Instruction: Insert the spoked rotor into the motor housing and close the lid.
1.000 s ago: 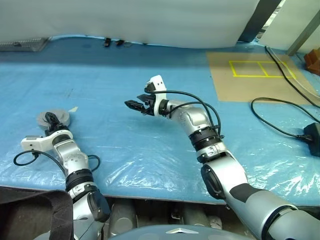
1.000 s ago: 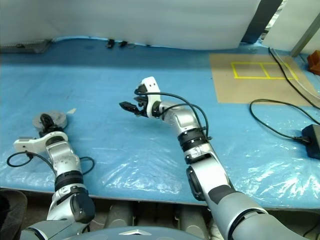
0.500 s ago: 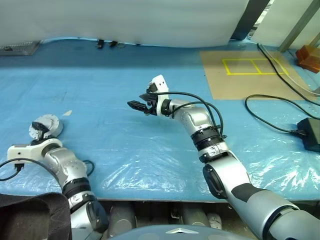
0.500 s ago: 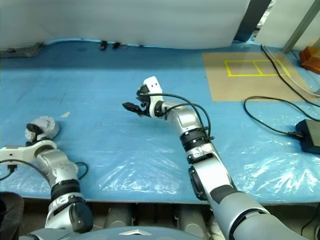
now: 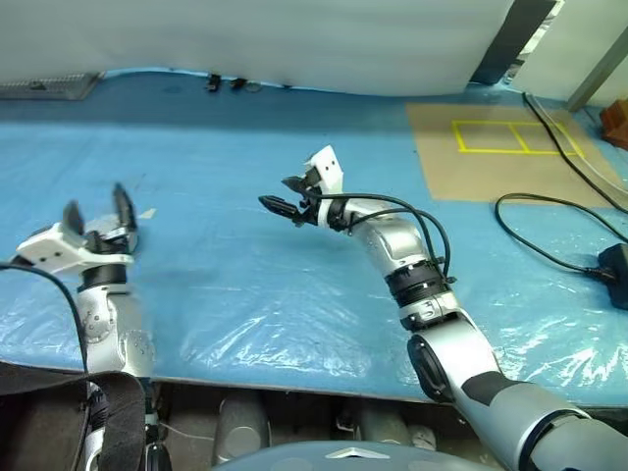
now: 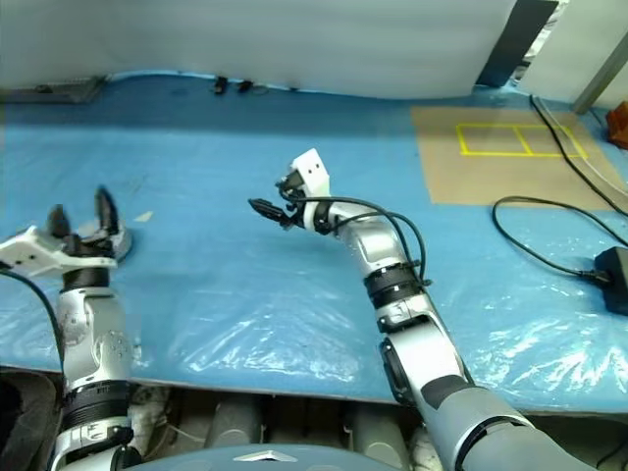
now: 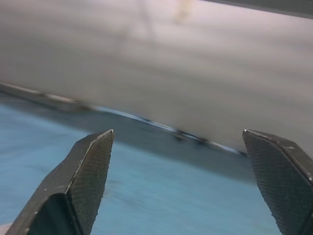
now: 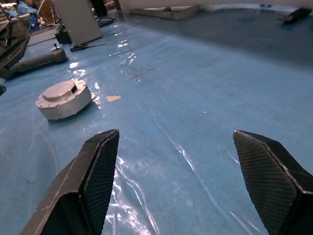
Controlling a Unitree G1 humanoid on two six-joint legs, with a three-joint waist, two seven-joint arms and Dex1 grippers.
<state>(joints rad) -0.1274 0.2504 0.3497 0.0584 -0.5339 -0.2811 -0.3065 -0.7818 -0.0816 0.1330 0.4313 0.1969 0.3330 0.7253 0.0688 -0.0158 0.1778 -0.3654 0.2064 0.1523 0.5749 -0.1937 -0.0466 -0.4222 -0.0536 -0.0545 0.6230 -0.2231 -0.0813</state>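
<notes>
Up goes my left gripper (image 5: 96, 211): a second ago it was low, right at the round grey motor housing, and now it is lifted off it with its two black fingers spread wide and nothing in them. My right gripper (image 5: 280, 201) has barely moved. It hangs over the middle of the blue table cover (image 5: 245, 275), pointing toward my left side, its two fingers apart and holding nothing.

I count one motor housing (image 8: 63, 99). In my right wrist view it sits flat on the blue cover with its grey lid (image 8: 62, 90) on top. From my head it is mostly hidden behind my left gripper, so just a grey edge peeks out. One small pale scrap (image 8: 113, 98) lies just beside it.

I cannot see inside the housing. My left wrist view is blurry, showing fingertips (image 7: 90, 169) and a pale wall.

Farther out lie one brown mat (image 5: 491, 152) with yellow lines, and black cables (image 5: 549, 245) cut off at the edge.
</notes>
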